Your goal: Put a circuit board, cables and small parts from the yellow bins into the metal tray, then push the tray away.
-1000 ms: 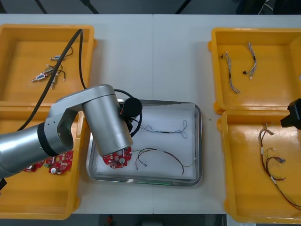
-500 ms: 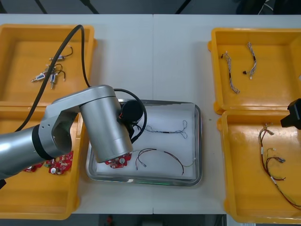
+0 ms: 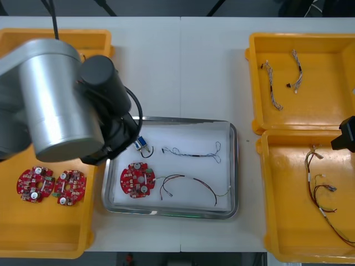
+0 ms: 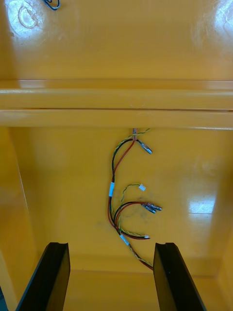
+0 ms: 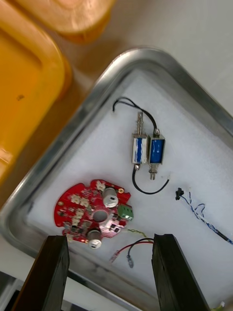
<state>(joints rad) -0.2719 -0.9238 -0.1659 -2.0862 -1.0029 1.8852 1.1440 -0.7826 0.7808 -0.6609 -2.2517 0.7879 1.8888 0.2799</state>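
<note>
The left gripper (image 5: 109, 238) hangs over the left end of the metal tray (image 3: 236, 166), fingers spread wide with nothing between them. Below it on the white lining lie a red circuit board (image 3: 137, 179), two small metal parts (image 3: 141, 145) side by side, a blue and white cable (image 3: 191, 152) and a red and yellow cable (image 3: 188, 185). The right gripper (image 4: 109, 245) hovers over the near yellow bin (image 3: 288, 221) on the right, fingers likewise apart, above some loose cables (image 4: 124, 204).

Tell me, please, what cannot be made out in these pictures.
Front view: the left arm hides most of the far left bin.
Right wrist view: the edge cuts a cable in the far right bin, beyond the open right gripper.
Left wrist view: the edge cuts the blue and white cable; the open left gripper hangs above the tray.
</note>
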